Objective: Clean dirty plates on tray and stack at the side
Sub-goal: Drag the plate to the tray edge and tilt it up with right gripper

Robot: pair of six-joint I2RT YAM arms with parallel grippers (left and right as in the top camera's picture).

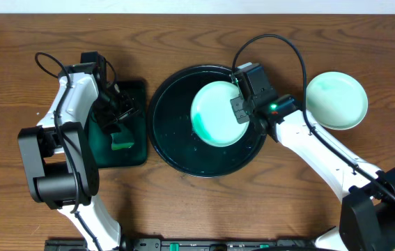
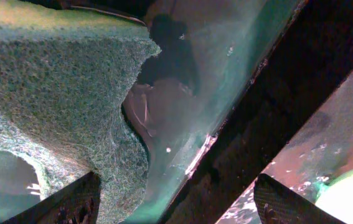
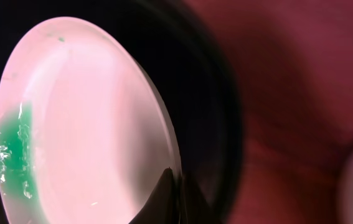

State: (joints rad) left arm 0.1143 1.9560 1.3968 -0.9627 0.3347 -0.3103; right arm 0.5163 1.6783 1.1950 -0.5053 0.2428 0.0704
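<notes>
A pale-aqua plate with a teal-green smear is held tilted above the round black tray. My right gripper is shut on its right rim. In the right wrist view the plate fills the left, the smear low on its left side, and the gripper pinches the rim above the tray. A second plate rests on the table to the right. My left gripper stands open over the green sponge. Up close the sponge lies beside the left fingertip, with the gripper wide apart.
The sponge lies in a small rectangular dark green tray left of the black tray. Its dark rim crosses the left wrist view diagonally. Bare wooden table lies in front of and behind the trays.
</notes>
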